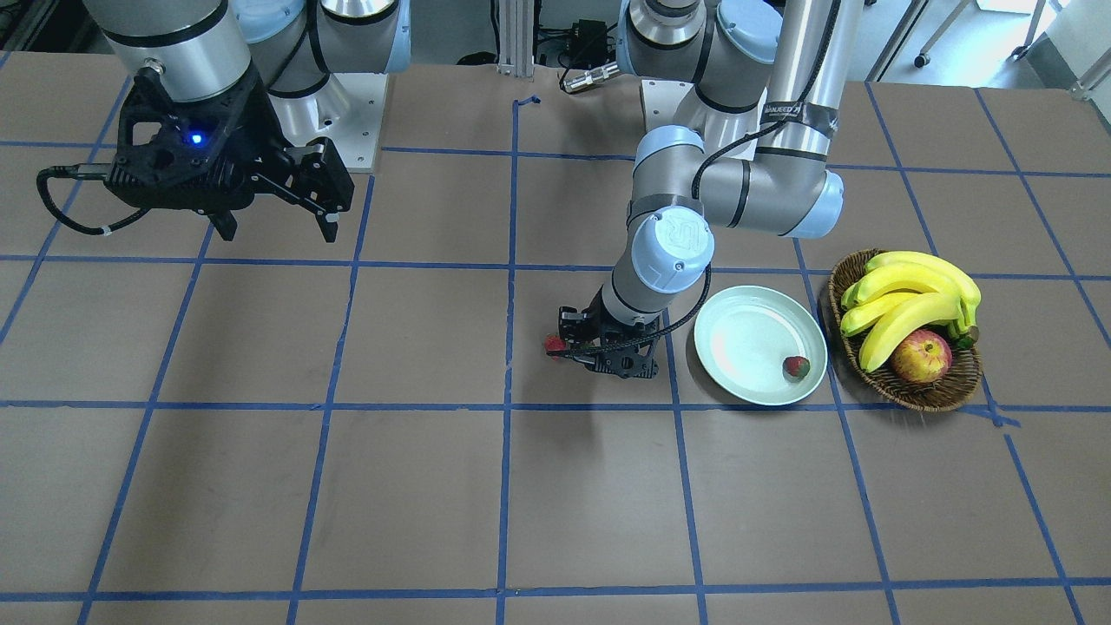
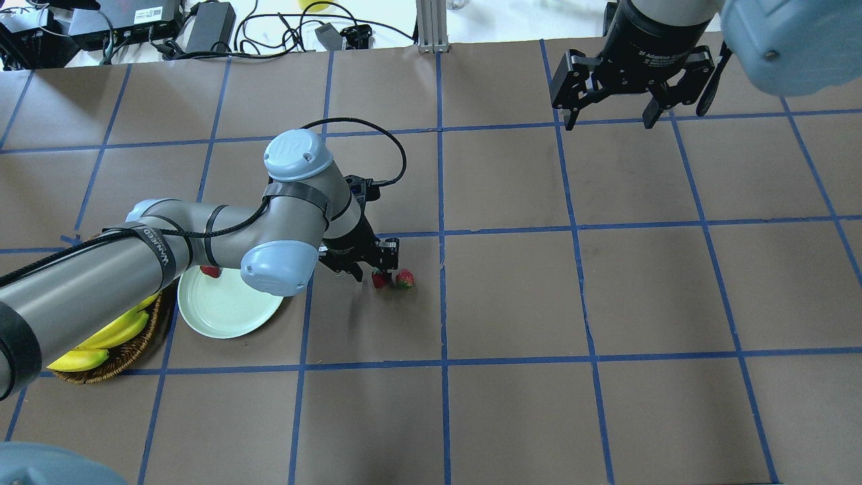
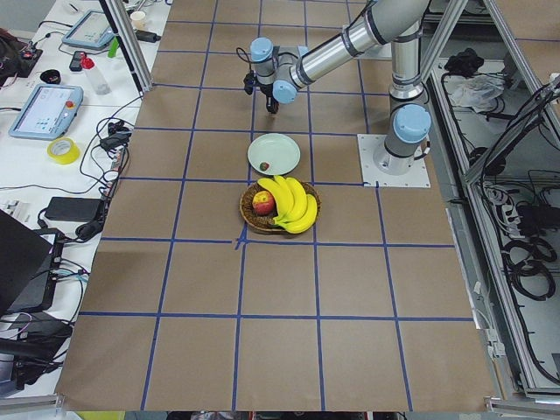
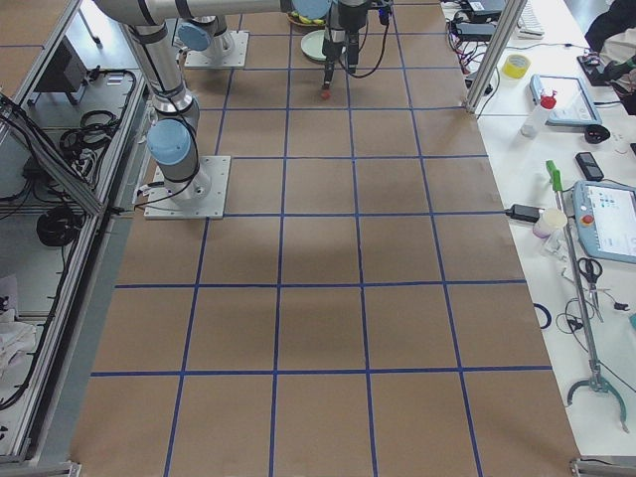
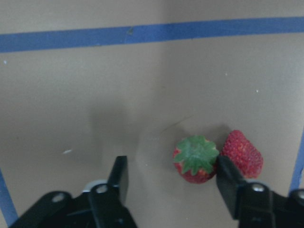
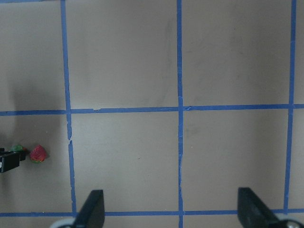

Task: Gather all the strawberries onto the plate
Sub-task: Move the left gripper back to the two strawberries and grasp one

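Nearest the operators' side, the brown paper-covered worktop (image 1: 347,486) shows only its grid of blue tape (image 1: 503,486). Halfway across, the left claw (image 5: 171,173) is down at the surface with its fingers spread. A capped strawberry (image 5: 195,160) sits on the paper between them, green leaves up, close against one finger (image 5: 227,183) and well apart from the other. A second strawberry (image 5: 243,154) lies on the worktop just outside that same finger, right beside the first; I cannot tell whether the two berries touch.

Next along, on the robot's left, is the mint-green plate (image 1: 746,330), flat on the worktop. A third strawberry (image 1: 796,367) lies inside it, near the rim on the side toward the fruit basket. The wicker basket (image 1: 920,395) stands just beside the plate and holds a bunch of bananas (image 1: 911,295) with a red-yellow apple (image 1: 920,356) tucked in front of them.

Farther back, toward the robot's base and on its other side, the right claw (image 2: 610,121) hangs above the worktop with its fingers wide apart and nothing between them, well apart from all the fruit.
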`<action>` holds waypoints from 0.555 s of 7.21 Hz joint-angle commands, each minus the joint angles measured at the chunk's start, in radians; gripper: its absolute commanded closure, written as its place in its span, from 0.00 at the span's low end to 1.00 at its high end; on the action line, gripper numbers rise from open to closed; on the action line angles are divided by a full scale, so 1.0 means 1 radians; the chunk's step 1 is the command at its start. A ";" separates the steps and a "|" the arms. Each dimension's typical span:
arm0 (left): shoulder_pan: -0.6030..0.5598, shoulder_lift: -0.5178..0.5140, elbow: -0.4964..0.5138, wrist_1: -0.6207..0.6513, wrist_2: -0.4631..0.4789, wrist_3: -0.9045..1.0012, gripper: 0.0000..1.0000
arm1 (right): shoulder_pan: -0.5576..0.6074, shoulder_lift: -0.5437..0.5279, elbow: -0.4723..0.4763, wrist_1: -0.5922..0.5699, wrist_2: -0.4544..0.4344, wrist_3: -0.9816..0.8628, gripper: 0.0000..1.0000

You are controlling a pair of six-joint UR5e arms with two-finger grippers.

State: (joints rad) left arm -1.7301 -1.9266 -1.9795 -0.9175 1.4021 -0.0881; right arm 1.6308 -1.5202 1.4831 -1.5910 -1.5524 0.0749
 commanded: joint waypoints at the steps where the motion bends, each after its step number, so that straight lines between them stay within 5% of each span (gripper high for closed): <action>1: 0.000 0.000 0.007 -0.004 0.000 0.005 0.92 | 0.000 0.000 0.000 0.000 0.009 0.000 0.00; 2: 0.000 0.000 0.007 -0.004 0.000 0.005 1.00 | 0.000 0.000 0.002 0.000 0.008 0.002 0.00; 4: 0.001 0.003 0.022 -0.021 0.003 0.005 1.00 | 0.000 0.000 0.000 -0.001 0.012 0.000 0.00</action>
State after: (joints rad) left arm -1.7295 -1.9261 -1.9680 -0.9290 1.4034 -0.0829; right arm 1.6307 -1.5202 1.4844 -1.5917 -1.5430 0.0755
